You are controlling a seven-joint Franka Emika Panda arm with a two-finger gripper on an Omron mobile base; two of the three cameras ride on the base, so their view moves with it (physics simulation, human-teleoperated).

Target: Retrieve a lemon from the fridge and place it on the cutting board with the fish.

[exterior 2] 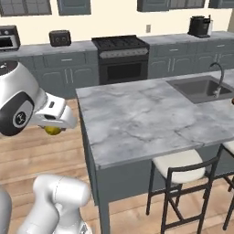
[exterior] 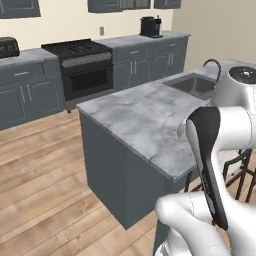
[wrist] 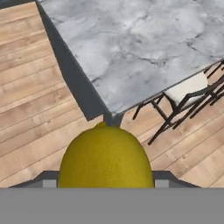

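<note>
left base view: arm is rising at lower right in front of the marble island, w/ sink at its far end and stove by the back wall

right base view: gripper is sitting left of the island over wood floor, w/ the lemon peeking out yellow under it; stool is tucked at the island's near edge

hand view: lemon is sitting big between the fingers, jaws about half open and clamped on it, above the floor just off the island corner
</note>
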